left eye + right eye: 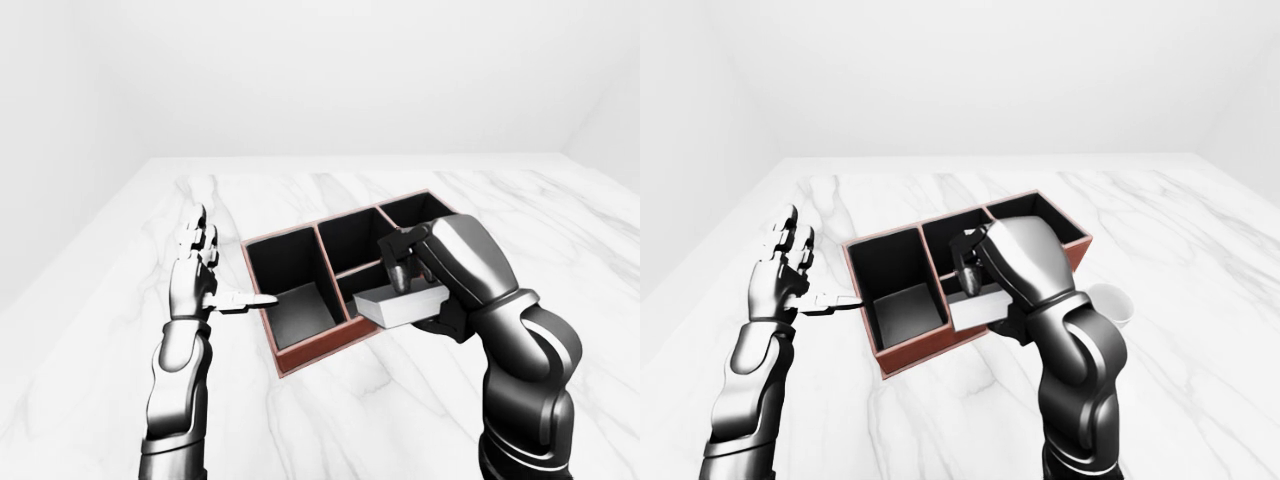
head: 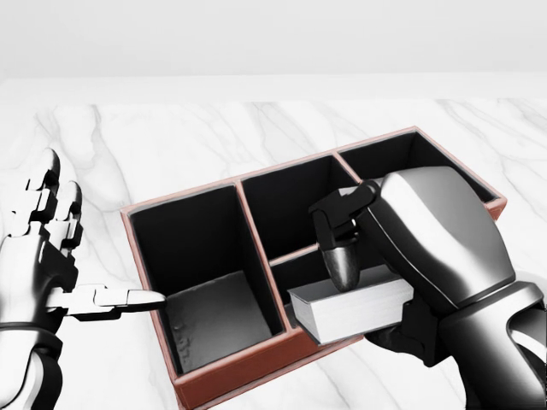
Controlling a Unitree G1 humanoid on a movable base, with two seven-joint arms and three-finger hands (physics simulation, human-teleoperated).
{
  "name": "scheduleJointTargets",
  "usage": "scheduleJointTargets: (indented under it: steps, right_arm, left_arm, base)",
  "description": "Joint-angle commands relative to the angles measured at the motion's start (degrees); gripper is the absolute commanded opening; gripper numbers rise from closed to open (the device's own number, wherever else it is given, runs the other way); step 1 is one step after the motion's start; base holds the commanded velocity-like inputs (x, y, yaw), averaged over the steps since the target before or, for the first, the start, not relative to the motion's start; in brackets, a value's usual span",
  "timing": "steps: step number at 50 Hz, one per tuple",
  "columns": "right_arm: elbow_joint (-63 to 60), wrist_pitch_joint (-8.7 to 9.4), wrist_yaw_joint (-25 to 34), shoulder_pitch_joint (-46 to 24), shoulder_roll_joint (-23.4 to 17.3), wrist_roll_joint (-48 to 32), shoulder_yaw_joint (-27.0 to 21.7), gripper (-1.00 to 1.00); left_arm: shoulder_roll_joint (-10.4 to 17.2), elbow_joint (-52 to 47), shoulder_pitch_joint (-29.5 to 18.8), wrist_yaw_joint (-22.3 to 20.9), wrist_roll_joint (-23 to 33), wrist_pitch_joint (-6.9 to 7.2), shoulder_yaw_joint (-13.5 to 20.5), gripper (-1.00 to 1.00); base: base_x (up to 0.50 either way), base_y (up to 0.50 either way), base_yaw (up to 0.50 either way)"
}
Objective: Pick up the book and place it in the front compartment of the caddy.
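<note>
The caddy is a red-brown box with black compartments in the middle of the marble table. My right hand is shut on the grey-white book, with a finger on top of it. The book lies roughly flat over the small lower-middle compartment, and its lower end juts over the caddy's bottom rim. My left hand is open and empty at the caddy's left, fingers up and thumb tip pointing at the left wall. I cannot tell whether it touches the wall.
The white marble table stretches around the caddy. A white cup stands to the right of the caddy, partly hidden behind my right arm in the right-eye view. Plain white walls stand behind the table.
</note>
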Motion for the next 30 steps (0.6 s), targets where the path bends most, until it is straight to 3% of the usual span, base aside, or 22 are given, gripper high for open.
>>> scheduleJointTargets:
  steps: [1,13,30]
  right_arm:
    - [1.73,0.0,-0.01,-6.47,-0.75,-0.36,-0.58,-1.0]
    - [8.7,0.0,-0.01,-15.22,-2.68,0.33,-1.52,-1.0]
    - [15.58,0.0,-0.01,-19.0,-2.85,1.43,-0.85,-1.0]
  left_arm:
    - [-0.04,-0.3,0.18,-0.01,0.01,0.0,-0.04,1.0]
    - [0.04,-0.41,-0.05,-0.03,-0.05,0.0,0.13,1.0]
    - [0.03,-0.63,0.05,0.03,-0.03,0.0,0.09,1.0]
  base:
    - [0.0,0.0,0.0]
    - [0.0,0.0,0.0]
    - [0.0,0.0,0.0]
